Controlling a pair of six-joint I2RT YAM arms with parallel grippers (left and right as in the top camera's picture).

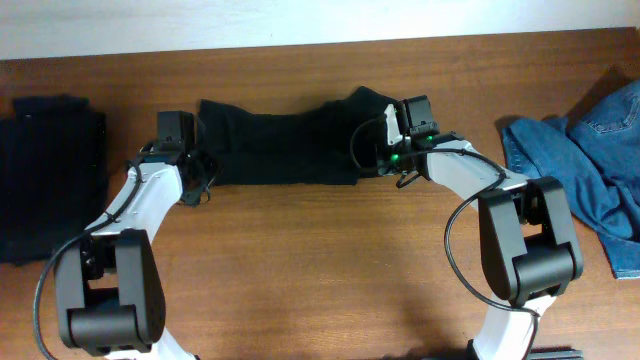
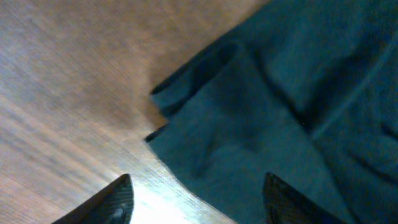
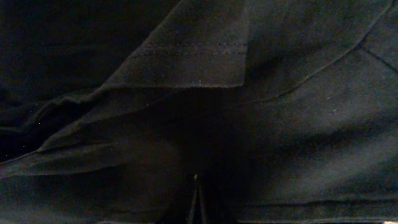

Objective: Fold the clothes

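Note:
One of the clothes, a black garment, lies folded into a long strip across the middle of the table. My left gripper is at its left end, open; in the left wrist view the left gripper spans the cloth's corner, with one finger over bare wood and the other over fabric, holding nothing. My right gripper is at the right end, shut. In the right wrist view black cloth fills the frame around the right gripper. Whether any cloth is pinched does not show.
A folded stack of black clothes sits at the table's far left. Blue jeans lie crumpled at the far right. Bare wooden table runs along the front between the two arms.

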